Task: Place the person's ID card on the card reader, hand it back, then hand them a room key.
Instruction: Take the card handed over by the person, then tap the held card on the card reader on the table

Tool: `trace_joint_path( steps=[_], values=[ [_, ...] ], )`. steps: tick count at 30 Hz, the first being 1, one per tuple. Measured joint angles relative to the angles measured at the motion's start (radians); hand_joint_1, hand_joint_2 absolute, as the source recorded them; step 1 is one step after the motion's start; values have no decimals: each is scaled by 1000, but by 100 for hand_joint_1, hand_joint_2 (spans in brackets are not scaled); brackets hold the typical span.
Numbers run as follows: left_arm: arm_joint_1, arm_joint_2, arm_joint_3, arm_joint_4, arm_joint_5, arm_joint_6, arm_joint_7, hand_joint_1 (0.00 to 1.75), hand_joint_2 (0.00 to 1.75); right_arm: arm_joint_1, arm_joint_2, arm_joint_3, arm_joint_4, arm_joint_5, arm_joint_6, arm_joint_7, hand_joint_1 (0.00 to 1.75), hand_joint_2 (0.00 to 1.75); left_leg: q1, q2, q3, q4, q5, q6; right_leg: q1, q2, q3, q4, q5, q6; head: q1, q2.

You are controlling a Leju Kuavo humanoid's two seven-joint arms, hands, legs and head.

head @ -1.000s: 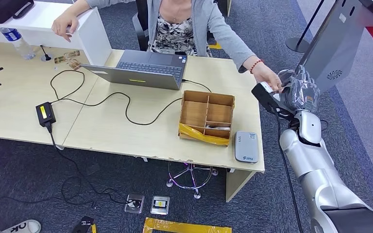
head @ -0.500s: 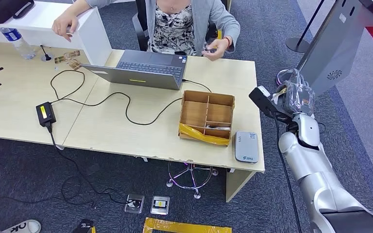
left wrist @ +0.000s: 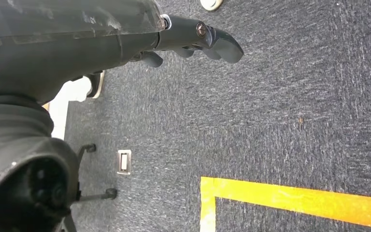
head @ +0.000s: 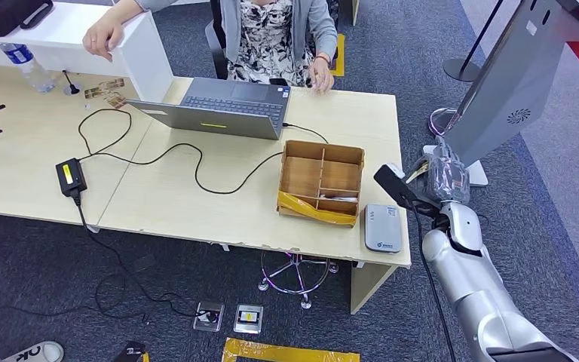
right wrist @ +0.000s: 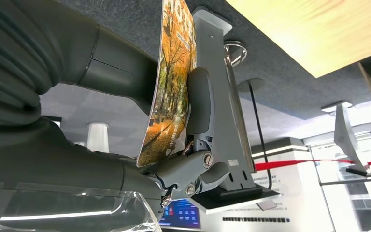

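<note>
— Card (right wrist: 169, 82) clamped in our right hand (head: 446, 179); from the right wrist view we see an autumn-trees print on its face, with dark fingers (right wrist: 200, 104) pressing one side and the rest of the hand backing the other; it stands on edge in that pinch, bowed a little.

— And where is that hand?

— Off the right end of the desk (head: 196, 204), just beside the corner where the card reader (head: 383, 228) lies flat; near, not yet over it; nothing rests on the reader.

— So we judge the scan is the step in hand?

— We do; the reader is bare and the person (head: 271, 38) sits back behind the laptop (head: 226, 105), one hand (head: 319, 75) on the far edge of the desk, well apart from ours; that reads as waiting, so we take this for the ID card, though we cannot read its face.

— Why the edge-on hold?

— A pinch across the two faces leaves the long edge free, we reckon; the wrist must roll to lay it flat on the reader.

— Risk?

— A thin, bowed card could spring or skid off the reader on release; the wooden box (head: 322, 145) stands just beside the reader, so the approach looks tight on that side.

— Left hand (left wrist: 101, 24)?

— Hanging over the carpet; fingers (left wrist: 222, 43) stretched out, a little apart, holding nothing.
</note>
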Motion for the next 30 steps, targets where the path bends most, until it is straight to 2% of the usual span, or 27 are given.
trace_joint_path(
  steps=[12,30],
  values=[
    [1,-1,0,0,-2,5,-1,0,0,21,3,55,-11,10,18,-2,175,175,0,0,0,0,0,0,0,0,0,0,0,0,0,0],
    [9,0,0,0,5,24,-3,0,0,61,5,127,-26,-64,38,1,175,175,0,0,0,0,0,0,0,0,0,0,0,0,0,0]
  ],
)
